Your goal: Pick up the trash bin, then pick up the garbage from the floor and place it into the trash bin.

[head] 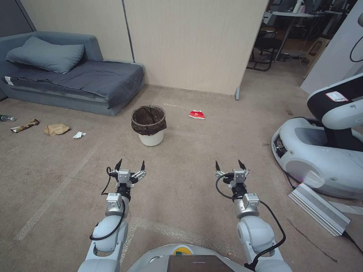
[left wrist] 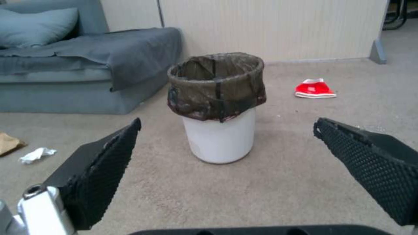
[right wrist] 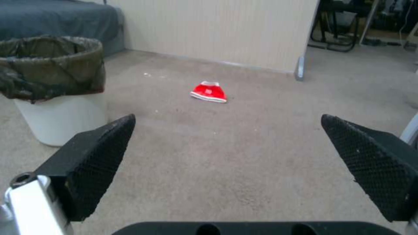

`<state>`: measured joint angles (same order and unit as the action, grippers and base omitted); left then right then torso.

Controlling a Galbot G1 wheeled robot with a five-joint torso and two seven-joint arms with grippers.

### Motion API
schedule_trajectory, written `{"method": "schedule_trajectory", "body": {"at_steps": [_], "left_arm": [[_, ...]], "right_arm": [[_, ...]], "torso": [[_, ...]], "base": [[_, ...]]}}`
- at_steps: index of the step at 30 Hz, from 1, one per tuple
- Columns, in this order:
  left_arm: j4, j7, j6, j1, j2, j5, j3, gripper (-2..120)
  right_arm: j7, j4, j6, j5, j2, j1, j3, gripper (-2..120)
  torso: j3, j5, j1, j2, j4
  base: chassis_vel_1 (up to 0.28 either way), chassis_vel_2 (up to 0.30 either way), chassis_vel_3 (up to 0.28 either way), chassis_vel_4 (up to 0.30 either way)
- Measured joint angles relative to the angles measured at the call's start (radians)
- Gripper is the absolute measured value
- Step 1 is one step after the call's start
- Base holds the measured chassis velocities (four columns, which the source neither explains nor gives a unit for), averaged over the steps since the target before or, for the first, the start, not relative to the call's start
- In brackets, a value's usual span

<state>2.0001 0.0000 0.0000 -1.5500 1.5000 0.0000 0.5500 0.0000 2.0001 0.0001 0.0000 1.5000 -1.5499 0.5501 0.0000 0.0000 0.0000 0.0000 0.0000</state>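
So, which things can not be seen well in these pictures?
- Inside of the trash bin: all views, its bottom is hidden by the dark bag and rim.
- Bottle: head view, cut off by the left edge.
- Print on the red-white wrapper: too small to read.
- Brown paper bag: left wrist view, cut by the edge.

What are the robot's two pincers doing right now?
Left pincer: open, holding nothing.
Right pincer: open, holding nothing.
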Motion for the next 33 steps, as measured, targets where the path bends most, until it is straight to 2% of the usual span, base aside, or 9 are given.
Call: {"method": "schedule_trajectory", "body": {"at_steps": [17, 19, 22, 23, 26, 28, 31, 32, 33], "left_arm": [[0.002, 0.0, 0.003, -0.001, 0.0, -0.001, 0.001, 100], [0.022, -0.003, 0.029, -0.008, -0.002, -0.008, 0.01, 100], [0.085, -0.016, 0.113, -0.033, -0.009, -0.032, 0.039, 100], [0.085, -0.016, 0.113, -0.033, -0.009, -0.032, 0.039, 100], [0.167, -0.034, 0.224, -0.065, -0.02, -0.065, 0.077, 100], [0.184, -0.037, 0.245, -0.071, -0.022, -0.071, 0.085, 100], [0.27, -0.055, 0.361, -0.105, -0.032, -0.105, 0.125, 100], [0.27, -0.055, 0.361, -0.105, -0.032, -0.105, 0.125, 100], [0.3, -0.061, 0.402, -0.117, -0.036, -0.117, 0.14, 100]], "right_arm": [[0.001, 0.001, -0.002, 0.001, 0.0, 0.0, 0.0, 100], [0.004, 0.007, -0.008, 0.005, 0.0, -0.003, 0.002, 100], [0.015, 0.027, -0.024, 0.016, -0.001, -0.011, 0.008, 100], [0.015, 0.027, -0.024, 0.016, -0.001, -0.011, 0.008, 100], [0.027, 0.051, -0.046, 0.029, -0.002, -0.021, 0.014, 100], [0.035, 0.066, -0.058, 0.037, -0.003, -0.028, 0.017, 100], [0.105, 0.195, -0.169, 0.104, -0.013, -0.083, 0.057, 100], [0.105, 0.195, -0.169, 0.104, -0.013, -0.083, 0.057, 100], [0.133, 0.245, -0.212, 0.13, -0.018, -0.105, 0.071, 100]], "torso": [[0.0, 0.0, 0.0, 0.0, 0.0], [0.0, -0.0002, 0.0, 0.0, -0.0001], [0.0, -0.0003, 0.0, 0.0, 0.0001], [0.0, -0.0003, 0.0, 0.0, 0.0001], [0.0, 0.0002, 0.0, 0.0, 0.0002], [0.0, 0.0003, 0.0, 0.0, 0.0003], [0.0, 0.0, 0.0, 0.0, -0.0001], [0.0, 0.0, 0.0, 0.0, -0.0001], [0.0, -0.0001, 0.0, 0.0, -0.0003]], "base": [[0.0, 0.0, 0.0, 0.0], [0.0, 0.0, 0.0, 0.0], [0.0, 0.0, 0.0, 0.0], [0.0, 0.0, 0.0, 0.0], [0.0, 0.0, 0.0, 0.0], [0.0, 0.0, 0.0, 0.0], [0.0, 0.0, 0.0, 0.0], [0.0, 0.0, 0.0, 0.0], [0.0, 0.0, 0.0, 0.0]]}}
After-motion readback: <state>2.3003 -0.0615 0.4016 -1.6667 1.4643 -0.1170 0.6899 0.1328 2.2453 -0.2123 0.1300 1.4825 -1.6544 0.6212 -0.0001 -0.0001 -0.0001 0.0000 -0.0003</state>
